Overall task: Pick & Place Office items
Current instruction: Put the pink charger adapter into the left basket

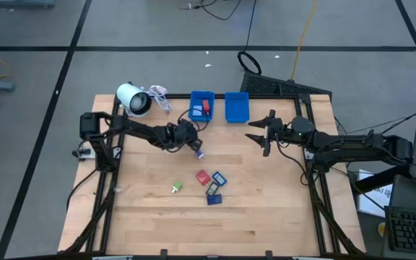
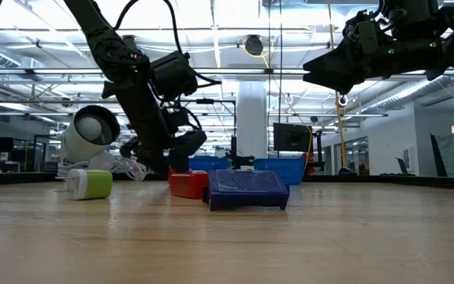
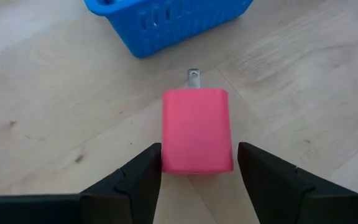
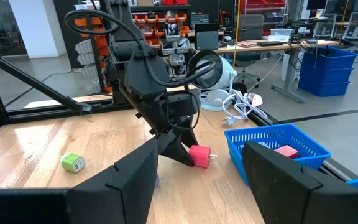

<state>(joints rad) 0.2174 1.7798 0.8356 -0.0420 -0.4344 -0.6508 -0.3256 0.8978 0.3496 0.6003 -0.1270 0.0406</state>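
Left claw (image 3: pixel 197 171) grips 1 pink block (image 3: pixel 197 129), long axis along its fingers; blue bin (image 3: pixel 166 22) lies just ahead. You keep right claw (image 1: pixel 263 133) part open, empty.

Robotics lab or workshop: open hall indicated by exposed ceiling trusses (image 2: pixel 235 75), parts racks (image 4: pixel 166 25), workbenches (image 4: pixel 272 45), monitors (image 2: pixel 290 136), floor cables (image 1: pixel 251 65).

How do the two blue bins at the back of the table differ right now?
The left bin holds pieces, a red piece among them; the right bin shows nothing inside. The left bin sits just beyond the left gripper; the right bin sits nearer the right gripper. Both are blue, rectangular and side by side.
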